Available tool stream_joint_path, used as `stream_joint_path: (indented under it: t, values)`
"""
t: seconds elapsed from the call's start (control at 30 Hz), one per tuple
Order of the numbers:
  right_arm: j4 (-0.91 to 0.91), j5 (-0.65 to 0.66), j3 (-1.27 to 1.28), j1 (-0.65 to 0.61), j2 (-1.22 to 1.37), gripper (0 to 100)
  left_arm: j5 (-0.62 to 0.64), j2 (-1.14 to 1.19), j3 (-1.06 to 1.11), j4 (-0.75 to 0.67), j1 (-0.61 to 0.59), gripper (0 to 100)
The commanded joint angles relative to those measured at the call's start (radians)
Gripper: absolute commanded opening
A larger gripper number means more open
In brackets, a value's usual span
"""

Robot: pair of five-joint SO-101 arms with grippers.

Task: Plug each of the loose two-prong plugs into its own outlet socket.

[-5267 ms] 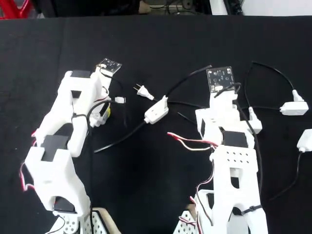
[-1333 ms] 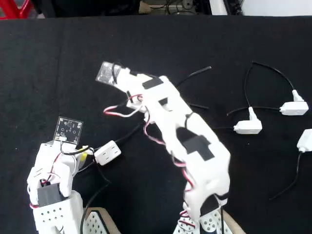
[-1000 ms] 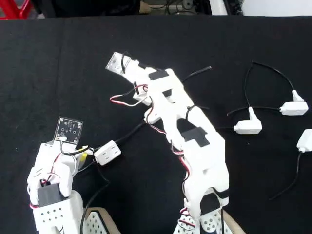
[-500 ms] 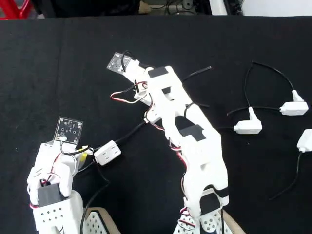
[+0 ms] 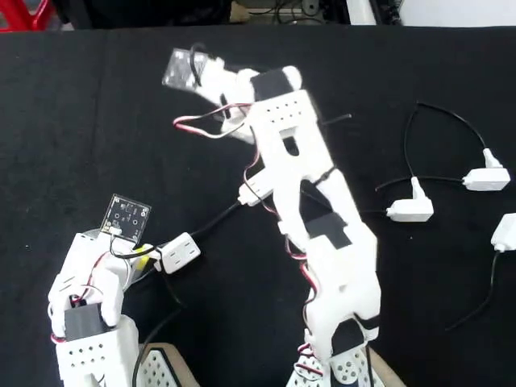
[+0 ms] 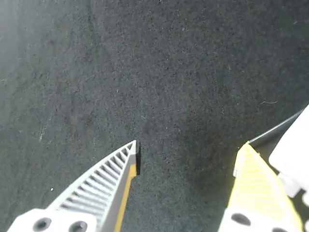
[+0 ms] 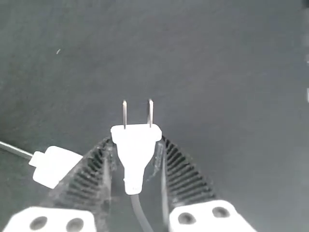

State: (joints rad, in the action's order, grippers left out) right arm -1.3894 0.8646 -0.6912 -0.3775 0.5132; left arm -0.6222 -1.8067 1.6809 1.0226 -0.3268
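My right gripper [image 7: 136,145] is shut on a white two-prong plug [image 7: 136,140], held by its body with both prongs pointing out past the fingertips above the black cloth. In the high view the right arm [image 5: 282,113] stretches over the table's far-left part. A white outlet socket [image 5: 178,251] lies on its black cord near the front left. My left gripper [image 6: 188,150] hangs open just beside it, with nothing between its fingers [image 6: 120,169]. The socket's white corner [image 6: 293,147] shows past the yellow finger.
More white plugs and sockets on black cords lie at the right: one [image 5: 411,208] mid-right, one [image 5: 486,176] farther right, one [image 5: 505,232] at the edge. A small white block [image 7: 50,166] lies on the cloth below my right gripper. The left arm's base [image 5: 85,339] stands front left.
The right arm has lifted and swung its wrist toward the table's far side with the plug. The left arm has shifted slightly toward the socket, which has stayed put over the last second.
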Motion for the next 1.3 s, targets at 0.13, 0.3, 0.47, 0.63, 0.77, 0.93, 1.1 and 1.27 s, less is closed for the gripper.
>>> stream_joint_path:
  t: [0.13,0.3,0.47,0.63,0.77,0.93,1.1,1.27]
  values:
    - [-0.229,0.058,-0.337,-0.023,-0.154,1.1,-0.011,-0.005,0.019,0.011,0.01,32]
    - [-0.379,0.107,-0.366,-0.078,-0.229,1.1,-0.011,-0.005,0.019,0.011,0.01,32]
    - [-0.377,0.16,0.015,-0.137,-0.34,1.1,-0.011,-0.005,0.019,0.011,0.01,32]
    - [-0.377,0.199,0.38,-0.221,-0.567,1.1,-0.011,-0.005,0.019,0.009,0.008,32]
    - [-0.311,0.238,0.762,-0.292,-0.779,1.1,-0.011,-0.005,0.019,0.009,0.005,32]
    - [-0.021,0.242,1.294,-0.313,-1.0,1.1,-0.008,-0.005,0.019,0.009,0.004,32]
    - [0.258,0.322,1.656,-0.313,-1.064,1.1,-0.008,-0.005,0.019,0.009,0.004,32]
    - [0.368,0.394,1.728,-0.311,-1.0,1.5,-0.008,-0.005,0.019,0.011,0.005,32]
